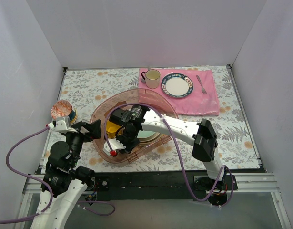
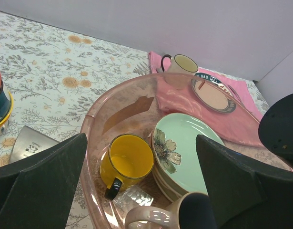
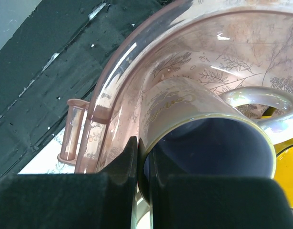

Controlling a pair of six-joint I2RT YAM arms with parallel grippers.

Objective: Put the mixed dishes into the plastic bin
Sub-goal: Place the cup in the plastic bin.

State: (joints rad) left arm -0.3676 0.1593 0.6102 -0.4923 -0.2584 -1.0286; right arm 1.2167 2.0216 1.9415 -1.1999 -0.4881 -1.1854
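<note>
The translucent pink plastic bin (image 1: 108,101) lies mid-table. In it stand the yellow mug (image 1: 112,128) and the mint-green plate (image 1: 148,136), which tops a stack of cream plates (image 2: 165,183). My right gripper (image 1: 125,139) is shut on the rim of the grey mug (image 3: 194,109), one finger inside its dark-blue interior and one outside. It holds the mug tilted, low in the bin by the near-left wall (image 3: 132,62). My left gripper (image 1: 91,130) is open and empty at the bin's left rim (image 2: 89,124). The patterned bowl (image 1: 62,110) sits outside the bin at the table's left edge.
At the back right, a pink cloth (image 1: 203,98) carries the cream dark-rimmed mug (image 1: 152,78), the blue-rimmed white plate (image 1: 176,86) and a fork (image 1: 202,84). White walls enclose the floral table on three sides.
</note>
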